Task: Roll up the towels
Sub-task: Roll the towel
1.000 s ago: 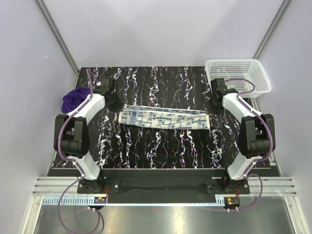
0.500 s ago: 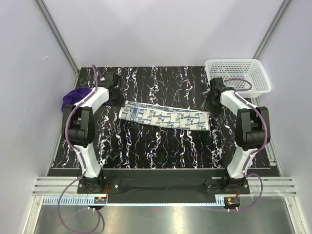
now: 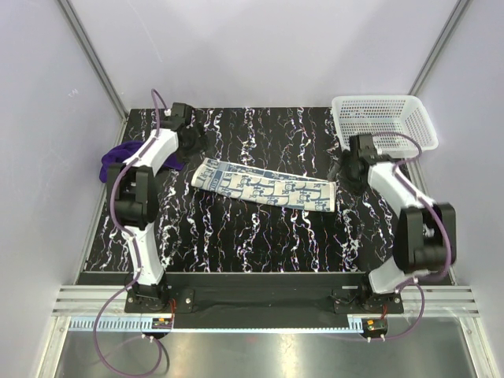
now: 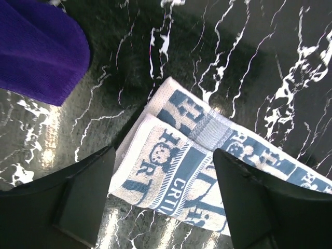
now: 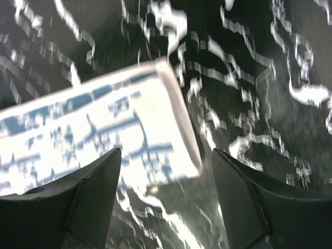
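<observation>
The white towel with a blue-grey print lies folded into a long strip across the middle of the table, its left end slightly farther back. My left gripper hovers open over that left end, with the cloth lying loose below its fingers. My right gripper is open just off the strip's right end, touching nothing. The purple towel lies bunched at the table's left edge, and its corner shows in the left wrist view.
A white mesh basket stands at the back right corner, just behind my right arm. The black marbled table is bounded by a metal rail at the near edge and white walls on the other sides.
Both grippers have gone from shut to open and let go of the patterned towel's ends. The left arm swung toward the back and the right gripper barely moved. The strip now lies slightly slanted.
</observation>
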Controlling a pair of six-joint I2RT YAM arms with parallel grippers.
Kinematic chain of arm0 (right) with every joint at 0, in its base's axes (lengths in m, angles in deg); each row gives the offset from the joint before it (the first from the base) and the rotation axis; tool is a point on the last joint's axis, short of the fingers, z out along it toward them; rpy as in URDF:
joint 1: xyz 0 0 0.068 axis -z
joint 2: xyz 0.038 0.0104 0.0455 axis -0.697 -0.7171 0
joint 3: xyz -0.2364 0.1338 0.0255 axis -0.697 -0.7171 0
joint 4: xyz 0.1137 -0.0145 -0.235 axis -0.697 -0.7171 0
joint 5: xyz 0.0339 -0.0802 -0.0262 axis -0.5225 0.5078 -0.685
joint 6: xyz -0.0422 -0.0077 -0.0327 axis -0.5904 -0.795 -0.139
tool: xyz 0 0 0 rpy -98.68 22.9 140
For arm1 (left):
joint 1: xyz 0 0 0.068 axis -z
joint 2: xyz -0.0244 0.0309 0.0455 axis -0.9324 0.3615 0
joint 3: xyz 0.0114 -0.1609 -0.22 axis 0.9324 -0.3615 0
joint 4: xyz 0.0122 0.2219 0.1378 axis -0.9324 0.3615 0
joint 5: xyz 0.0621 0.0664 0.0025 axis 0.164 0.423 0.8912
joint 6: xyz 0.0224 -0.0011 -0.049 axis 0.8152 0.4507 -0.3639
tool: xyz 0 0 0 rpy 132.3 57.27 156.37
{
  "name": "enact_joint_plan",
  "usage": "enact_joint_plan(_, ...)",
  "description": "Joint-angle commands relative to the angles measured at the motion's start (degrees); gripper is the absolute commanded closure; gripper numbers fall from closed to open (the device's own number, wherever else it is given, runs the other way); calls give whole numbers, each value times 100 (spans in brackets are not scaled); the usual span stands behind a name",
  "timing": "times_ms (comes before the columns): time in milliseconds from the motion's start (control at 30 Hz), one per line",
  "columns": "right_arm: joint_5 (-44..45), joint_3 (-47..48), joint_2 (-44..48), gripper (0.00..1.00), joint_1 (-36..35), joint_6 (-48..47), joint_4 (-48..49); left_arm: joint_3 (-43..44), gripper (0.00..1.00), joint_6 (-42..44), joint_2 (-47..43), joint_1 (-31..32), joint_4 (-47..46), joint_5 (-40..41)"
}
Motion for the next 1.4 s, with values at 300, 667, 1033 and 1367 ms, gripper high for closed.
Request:
enact_joint_plan(300,-950,-1707,1512,24,20,-141,699,-1814,18,189,-2188,19,-769,445)
enact_joint_plan(667,-739,-881,652,30,20,-343,980,-2424,23,470,-1532,-87,-2361,-600)
enact_joint_plan(1033,-677,-388,-307,39,29,-422,1288,-2291,26,479,-1056,-131,-2492,-855)
enact_joint_plan(1367,-589,-432,-633,43,29,-475,1385,-2274,31,461,-986,-131,-2528,-1040)
